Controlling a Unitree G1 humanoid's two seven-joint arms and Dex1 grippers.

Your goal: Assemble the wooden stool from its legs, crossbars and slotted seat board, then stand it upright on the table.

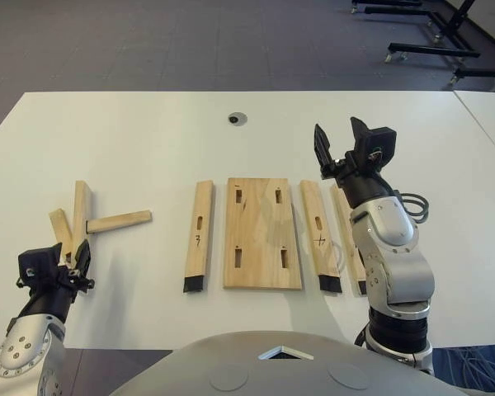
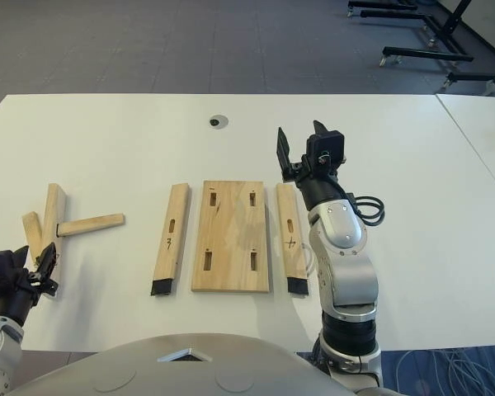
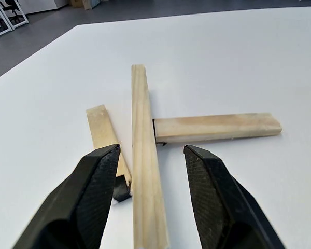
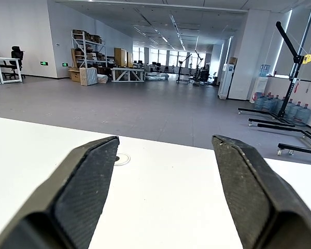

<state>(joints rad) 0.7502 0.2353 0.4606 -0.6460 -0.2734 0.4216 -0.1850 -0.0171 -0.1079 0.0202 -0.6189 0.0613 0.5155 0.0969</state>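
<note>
Left claw [image 3: 151,150] sits low at the counter's [image 1: 148,140] near left edge, its black fingers [image 3: 101,176] spread wide and holding nothing, one to each side of the near end of a long stick [image 3: 145,171]; they look apart from the wood. Just beside the stick lies a short piece [image 3: 106,140] with a dark near end, angled slightly away from it. A crossbar [image 3: 215,127] lies crosswise on the stick's other side, one end butting against it. Toward the middle of the counter the board [image 1: 262,233] lies flat, four slots showing. The left leg [image 1: 200,235] lies alongside it, close but apart, with one slot and a black near end. The right leg [image 1: 320,235] lies likewise on the opposite side, and the outer leg [image 1: 345,231] beyond that is partly hidden behind the right arm. Right claw [image 1: 337,128] is raised above the counter over the far ends of those two legs, fingers wide apart and pointing away, gripping nothing. A round grommet [image 1: 237,119] sits in the counter farther back.
</note>
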